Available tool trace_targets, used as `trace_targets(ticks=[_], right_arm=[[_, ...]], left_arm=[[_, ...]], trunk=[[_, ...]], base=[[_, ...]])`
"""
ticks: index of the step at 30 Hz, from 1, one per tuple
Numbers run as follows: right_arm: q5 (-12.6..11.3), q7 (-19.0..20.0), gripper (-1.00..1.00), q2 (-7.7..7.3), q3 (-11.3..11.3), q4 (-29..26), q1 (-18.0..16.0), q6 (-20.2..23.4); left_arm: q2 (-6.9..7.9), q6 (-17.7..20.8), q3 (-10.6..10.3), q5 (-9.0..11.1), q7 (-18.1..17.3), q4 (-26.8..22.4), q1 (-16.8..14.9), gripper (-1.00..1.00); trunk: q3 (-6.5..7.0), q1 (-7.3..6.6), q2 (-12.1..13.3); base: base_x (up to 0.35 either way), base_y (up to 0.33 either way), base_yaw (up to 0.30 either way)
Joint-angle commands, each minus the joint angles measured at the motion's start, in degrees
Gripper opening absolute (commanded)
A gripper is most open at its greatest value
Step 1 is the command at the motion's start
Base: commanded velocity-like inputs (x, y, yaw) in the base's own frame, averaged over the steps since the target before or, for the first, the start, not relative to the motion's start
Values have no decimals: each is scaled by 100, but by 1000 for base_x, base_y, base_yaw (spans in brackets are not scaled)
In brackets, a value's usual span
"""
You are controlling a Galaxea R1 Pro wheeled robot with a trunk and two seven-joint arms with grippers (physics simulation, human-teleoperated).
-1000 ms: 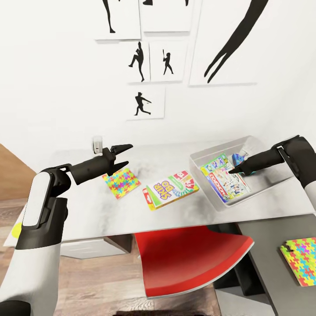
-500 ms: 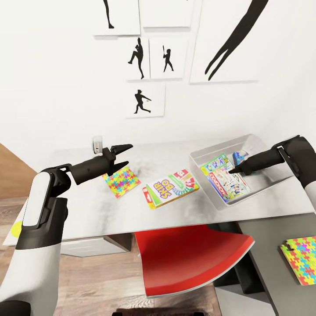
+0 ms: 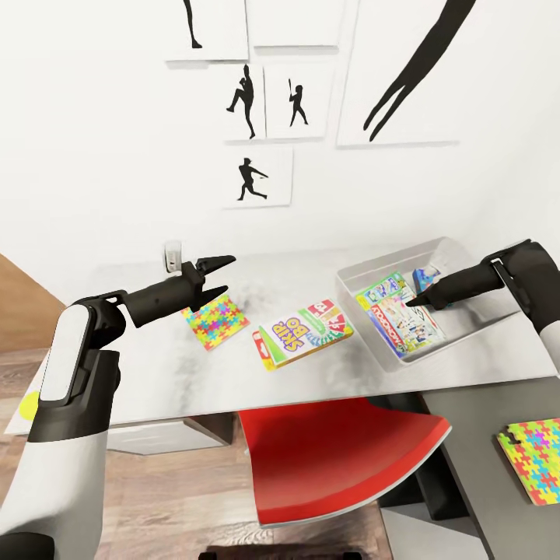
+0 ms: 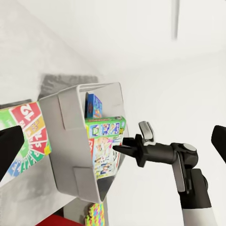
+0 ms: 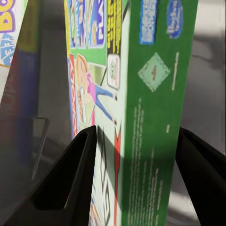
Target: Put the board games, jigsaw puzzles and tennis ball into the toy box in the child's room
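Reaching into the toy box (image 3: 447,257), our right gripper (image 3: 420,299) holds a green game box (image 5: 141,94), jaws closed on it. Our left gripper (image 3: 218,276) hovers open over one puzzle (image 3: 215,321); the Skip-Bo box (image 3: 302,333) and second puzzle (image 3: 535,459) still wait outside.
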Motion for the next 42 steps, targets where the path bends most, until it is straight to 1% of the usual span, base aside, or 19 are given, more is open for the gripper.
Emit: trace_targets(ticks=[1, 6, 15, 16, 25, 37, 41, 42], right_arm=[[7, -61, -100, -2, 12, -8, -6, 57], [-5, -180, -100, -1, 12, -7, -4, 60], [-23, -232, -100, 0, 12, -8, -2, 61], [-23, -233, 100, 2, 12, -8, -2, 61], [-29, -237, 100, 20, 12, -7, -2, 60], [-36, -255, 100, 3, 2, -21, -10, 62], [-37, -312, 100, -3, -50, -41, -36, 62], [-36, -380, 100, -8, -111, -62, -54, 62]], left_arm=[[0, 15, 5, 61, 60, -4, -5, 100], [0, 14, 5, 57, 60, -4, -5, 100], [-2, 15, 3, 56, 60, -4, -5, 100], [-1, 15, 3, 56, 60, -4, -5, 100], [0, 15, 0, 55, 60, -4, -5, 100], [4, 15, -2, 55, 60, -4, -5, 100], [8, 15, -3, 55, 60, -4, -2, 100], [10, 15, -3, 55, 60, -4, 1, 100]], trunk=[[-16, 3, -11], [-46, 3, -11], [-59, 3, -11], [-59, 3, -11], [-60, 3, -11], [-61, 3, -11], [-61, 3, -11], [-61, 3, -11]], base=[[0, 0, 0], [0, 0, 0], [0, 0, 0], [0, 0, 0], [0, 0, 0], [0, 0, 0], [0, 0, 0], [0, 0, 0]])
